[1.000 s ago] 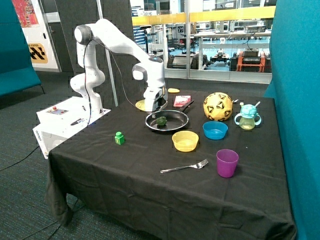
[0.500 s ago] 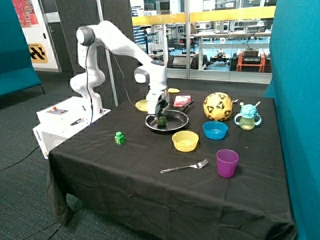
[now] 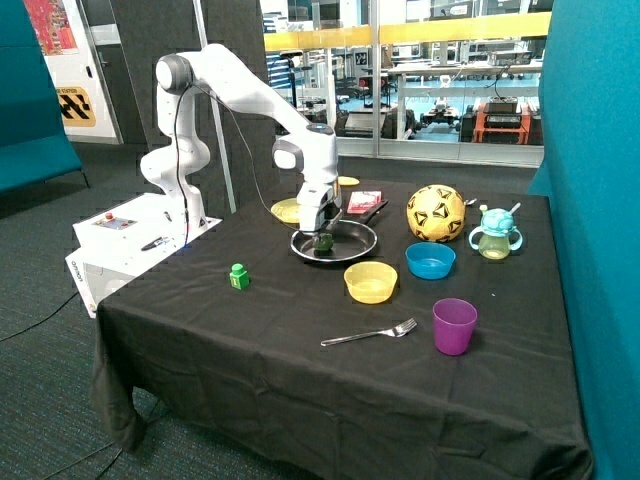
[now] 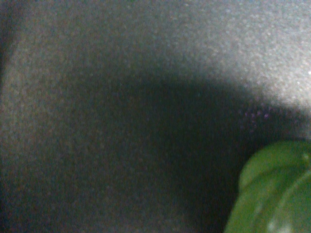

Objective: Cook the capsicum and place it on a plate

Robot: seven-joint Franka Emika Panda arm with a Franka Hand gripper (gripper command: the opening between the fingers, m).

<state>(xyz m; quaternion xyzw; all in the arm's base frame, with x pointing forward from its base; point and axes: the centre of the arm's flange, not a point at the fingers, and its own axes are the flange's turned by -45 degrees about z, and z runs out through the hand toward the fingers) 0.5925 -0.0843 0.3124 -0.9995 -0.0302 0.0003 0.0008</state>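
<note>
The dark green capsicum (image 3: 323,242) lies in the dark frying pan (image 3: 356,249) near the middle of the black table. The gripper (image 3: 321,229) is low over the pan, right at the capsicum's top; its opening is hidden. In the wrist view the capsicum (image 4: 276,194) fills one corner, very close, over the grey pan floor (image 4: 121,87). The flat yellow plate (image 3: 284,211) lies just behind the pan, partly hidden by the arm.
A yellow bowl (image 3: 371,282) stands in front of the pan and a blue bowl to the right of it. A bright green toy block (image 3: 238,276), fork (image 3: 370,334), purple cup (image 3: 454,326), yellow ball (image 3: 435,212), sippy cup (image 3: 496,233) and red packet (image 3: 363,201) lie around.
The gripper has come down and shifted slightly along the pan toward the capsicum. The capsicum and the other things have not moved.
</note>
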